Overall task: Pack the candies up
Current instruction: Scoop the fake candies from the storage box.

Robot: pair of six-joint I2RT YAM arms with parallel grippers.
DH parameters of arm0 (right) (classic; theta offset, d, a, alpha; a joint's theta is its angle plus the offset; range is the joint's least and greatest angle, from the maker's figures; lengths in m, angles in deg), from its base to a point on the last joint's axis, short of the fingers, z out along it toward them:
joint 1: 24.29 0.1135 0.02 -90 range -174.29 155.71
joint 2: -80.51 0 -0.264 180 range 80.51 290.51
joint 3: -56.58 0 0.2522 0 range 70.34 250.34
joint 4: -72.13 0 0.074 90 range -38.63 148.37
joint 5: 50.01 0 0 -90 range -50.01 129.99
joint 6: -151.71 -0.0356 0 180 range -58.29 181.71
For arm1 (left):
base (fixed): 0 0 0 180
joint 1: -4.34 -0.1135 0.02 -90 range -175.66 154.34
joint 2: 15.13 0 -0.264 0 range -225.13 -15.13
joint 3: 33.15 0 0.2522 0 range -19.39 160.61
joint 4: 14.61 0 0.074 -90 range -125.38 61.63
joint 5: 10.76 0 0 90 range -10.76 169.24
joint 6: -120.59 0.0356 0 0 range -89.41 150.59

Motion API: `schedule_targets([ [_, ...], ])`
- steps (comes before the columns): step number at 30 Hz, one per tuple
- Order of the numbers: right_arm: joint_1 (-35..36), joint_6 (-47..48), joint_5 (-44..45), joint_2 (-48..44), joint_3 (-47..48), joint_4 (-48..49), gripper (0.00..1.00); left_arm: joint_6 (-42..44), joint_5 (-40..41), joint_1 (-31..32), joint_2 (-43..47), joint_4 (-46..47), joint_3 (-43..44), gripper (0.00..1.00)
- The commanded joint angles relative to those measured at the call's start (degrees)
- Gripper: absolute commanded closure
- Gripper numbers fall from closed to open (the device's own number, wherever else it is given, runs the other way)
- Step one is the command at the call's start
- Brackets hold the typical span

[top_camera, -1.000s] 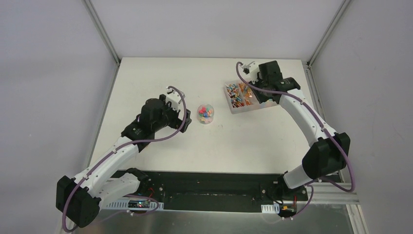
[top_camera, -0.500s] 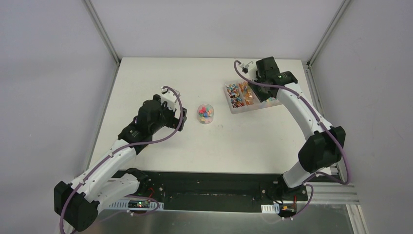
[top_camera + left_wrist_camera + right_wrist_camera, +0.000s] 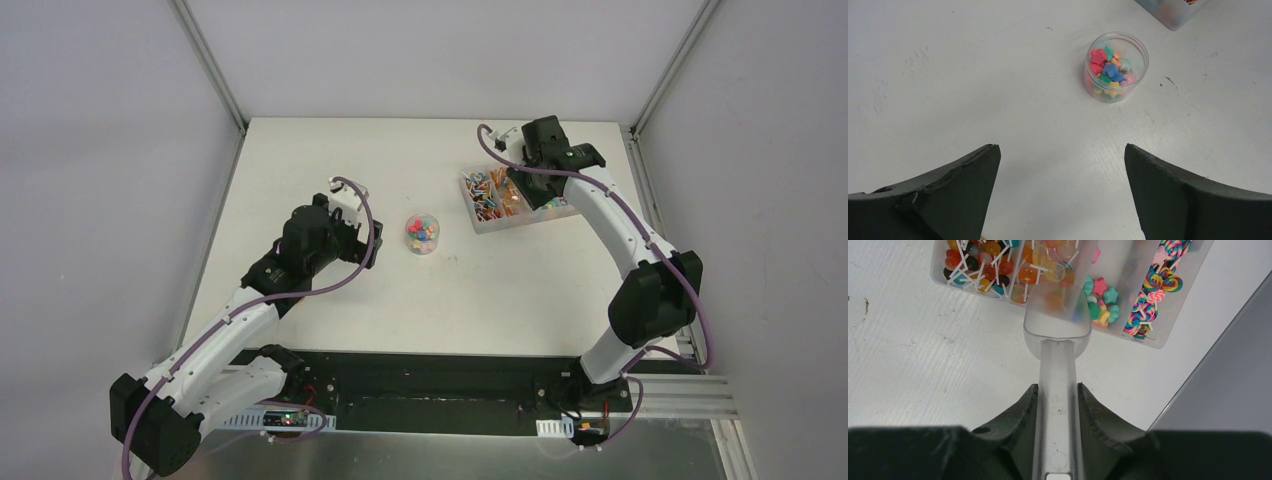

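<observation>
Small star-shaped candies (image 3: 1111, 70) in pink, blue, green and yellow partly fill a clear round jar (image 3: 422, 232) standing open mid-table. More candies (image 3: 1100, 302) lie in one compartment of a clear divided tray (image 3: 1158, 342). My right gripper (image 3: 1058, 387) is shut on the handle of a clear plastic scoop (image 3: 1058, 320). The scoop's bowl hangs over the tray's middle compartments. My left gripper (image 3: 1062, 150) is open and holds nothing. It hovers over bare table, with the jar a short way ahead of its fingertips.
The tray (image 3: 505, 197) sits at the back right, close to the table's right edge. It also holds round lollipops on white sticks (image 3: 988, 265) and swirl lollipops (image 3: 1155, 287). A grey wall rises just beyond the right edge.
My left gripper has drawn back a little to the left, away from the jar. The right wrist has shifted slightly left over the tray, still holding the scoop.
</observation>
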Motion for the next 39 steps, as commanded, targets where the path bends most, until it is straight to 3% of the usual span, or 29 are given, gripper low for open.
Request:
schedule_targets([
  [1, -0.01, 0.16, -0.68, -1.04, 2.54, -0.56, 1.00, 0.00, 0.93, -0.19, 1.32, 1.27, 0.32, 0.01],
  [19, 1.23, -0.32, -1.19, -1.15, 6.83, -2.53, 1.00, 0.13, 0.87, -0.14, 0.89, 1.35, 0.25, 0.01],
  [39, 7.17, -3.12, -1.88, 2.20, 8.94, -4.15, 1.00, 0.39, 0.94, -0.14, 1.10, 1.29, 0.23, 0.01],
])
